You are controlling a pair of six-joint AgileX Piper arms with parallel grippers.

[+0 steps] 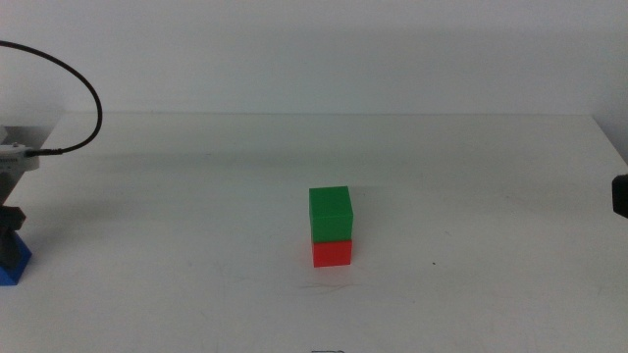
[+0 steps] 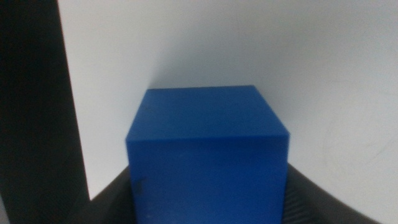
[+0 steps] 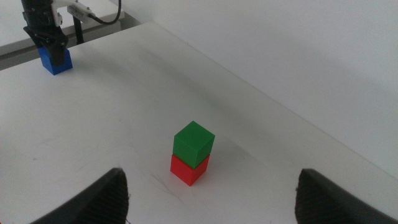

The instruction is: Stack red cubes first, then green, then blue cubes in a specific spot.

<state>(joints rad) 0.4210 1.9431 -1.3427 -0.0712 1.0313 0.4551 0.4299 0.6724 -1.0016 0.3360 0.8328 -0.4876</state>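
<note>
the green cube [image 1: 331, 213] sits square on the red cube [image 1: 333, 253], a tidy two-high stack a little right of the middle of the white table [image 1: 471, 196], toward the near side. from the right wrist view the same pair shows plainly, green [image 3: 193, 142] on red [image 3: 188, 169], edges about lined up, with bare table all round them. the blue cube [image 1: 13, 263] is well apart from the stack, way over at the table's left edge, and the left gripper [image 1: 10, 235] is taking hold of it: the dark jaws come down onto it from above and are closing on its sides. in the left wrist view the blue cube [image 2: 208, 155] fills most of the frame, between the two jaws at the bottom. it is still resting on the table. a black cable [image 1: 83, 88] loops up and over behind that arm. the right gripper [image 3: 211, 199] hangs back on the near right side, away from the stack, its jaws spread wide and holding nothing.
</note>
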